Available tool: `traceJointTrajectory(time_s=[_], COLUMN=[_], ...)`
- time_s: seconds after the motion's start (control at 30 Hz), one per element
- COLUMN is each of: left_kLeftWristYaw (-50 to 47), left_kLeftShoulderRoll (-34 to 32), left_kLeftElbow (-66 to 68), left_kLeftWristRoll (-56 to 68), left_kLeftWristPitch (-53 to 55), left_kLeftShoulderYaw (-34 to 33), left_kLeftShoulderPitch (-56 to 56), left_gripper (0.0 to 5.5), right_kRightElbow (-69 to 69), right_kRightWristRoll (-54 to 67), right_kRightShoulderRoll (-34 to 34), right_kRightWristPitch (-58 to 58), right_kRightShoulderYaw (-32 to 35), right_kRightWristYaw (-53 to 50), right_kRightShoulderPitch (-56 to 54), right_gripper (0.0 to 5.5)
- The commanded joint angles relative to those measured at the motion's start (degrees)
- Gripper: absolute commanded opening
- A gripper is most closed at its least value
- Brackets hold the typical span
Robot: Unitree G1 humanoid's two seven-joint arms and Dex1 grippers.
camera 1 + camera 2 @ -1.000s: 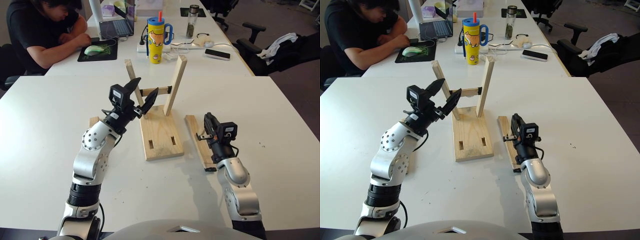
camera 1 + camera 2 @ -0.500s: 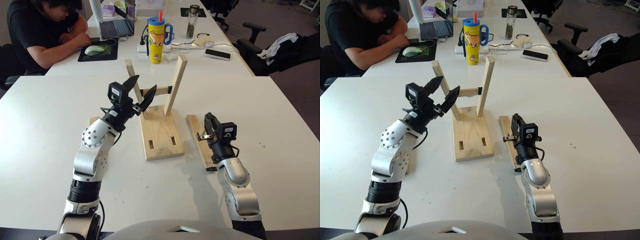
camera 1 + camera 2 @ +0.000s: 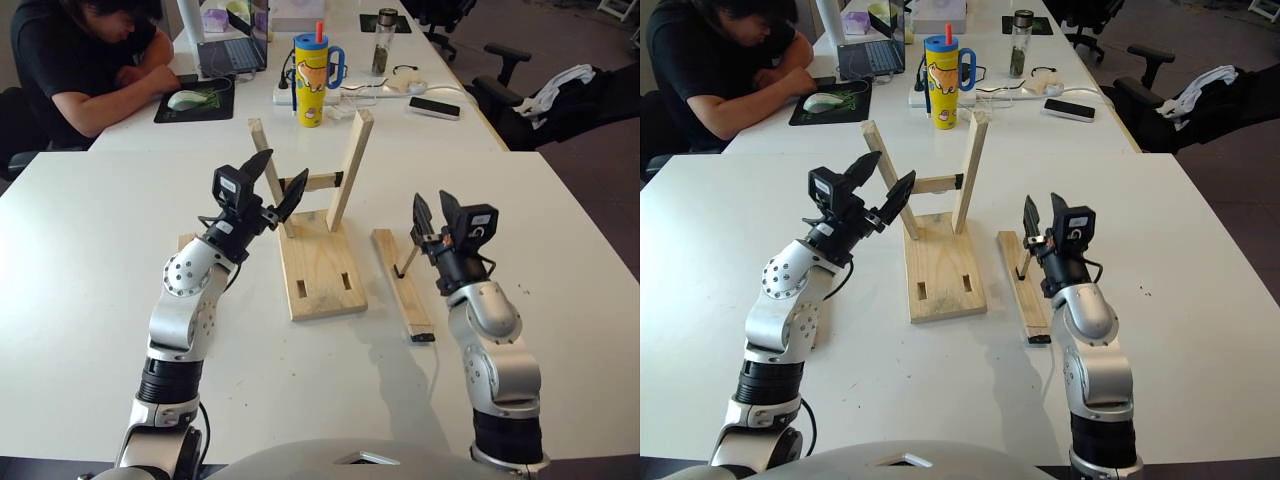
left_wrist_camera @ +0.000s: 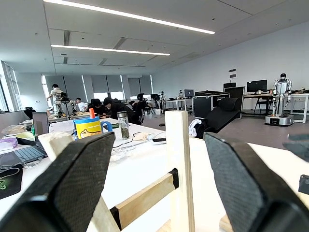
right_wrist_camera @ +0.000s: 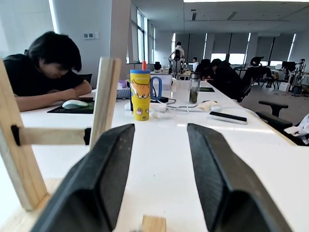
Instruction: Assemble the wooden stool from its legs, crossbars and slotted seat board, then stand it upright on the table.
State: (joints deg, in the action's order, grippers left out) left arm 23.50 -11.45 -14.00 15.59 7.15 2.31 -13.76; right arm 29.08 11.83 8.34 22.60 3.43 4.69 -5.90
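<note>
**— Jaws on those two arms: how do they stand?**

— Spread wide on both, with nothing held. The left gripper [image 3: 284, 170] hangs in the air close to the half-built frame. It is level with the crossbar [image 3: 320, 182] and right by the left leg [image 3: 260, 135]. I can't tell from here whether a finger touches the wood.

**— And the right one?**

— The right gripper [image 3: 432, 207] is up off the table [image 3: 100, 250]. It sits above the far end of a loose plank [image 3: 404, 285], and its fingers point away past the right of the frame.

**— Where is the stool itself?**

— In pieces, really. The seat board [image 3: 322, 265] lies flat in the middle of the table. Two open slots show at its near end. At its far end the left leg and the right leg [image 3: 352, 165] stand up out of it. Both lean a little, and the crossbar joins them partway up. The loose plank lies flat just to the right of the seat board, roughly parallel to it and not touching it.

**— Anything else about?**

— The end of another wooden piece [image 3: 187, 242] pokes out beside the left arm. A yellow cup [image 3: 312, 80] stands on the next table behind.
</note>
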Motion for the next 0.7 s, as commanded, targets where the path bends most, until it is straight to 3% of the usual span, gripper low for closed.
traceJointTrajectory(time_s=[0.03, 0.33, 0.7], left_kLeftWristYaw=[-0.99, -3.20, -3.57], left_kLeftShoulderRoll=[0.79, 2.25, 2.88], left_kLeftElbow=[-0.97, -0.78, -1.17], left_kLeftWristRoll=[-0.90, -2.12, -2.12], left_kLeftWristPitch=[-0.32, -1.09, -1.26], left_kLeftShoulderYaw=[0.78, 0.88, 1.54], left_kLeftShoulderPitch=[1.05, 1.35, 1.90], left_gripper=[3.40, 3.40, 3.40], right_kRightElbow=[0.55, -1.09, -0.08], right_kRightWristRoll=[3.07, 4.18, 1.16], right_kRightShoulderRoll=[1.03, 1.45, 2.01], right_kRightWristPitch=[4.64, 7.93, 3.97], right_kRightShoulderYaw=[2.45, 2.20, -0.68], right_kRightWristYaw=[0.06, 0.60, 1.07], right_kRightShoulderPitch=[-9.24, -13.59, -16.56], right_gripper=[1.61, 0.07, 0.00])
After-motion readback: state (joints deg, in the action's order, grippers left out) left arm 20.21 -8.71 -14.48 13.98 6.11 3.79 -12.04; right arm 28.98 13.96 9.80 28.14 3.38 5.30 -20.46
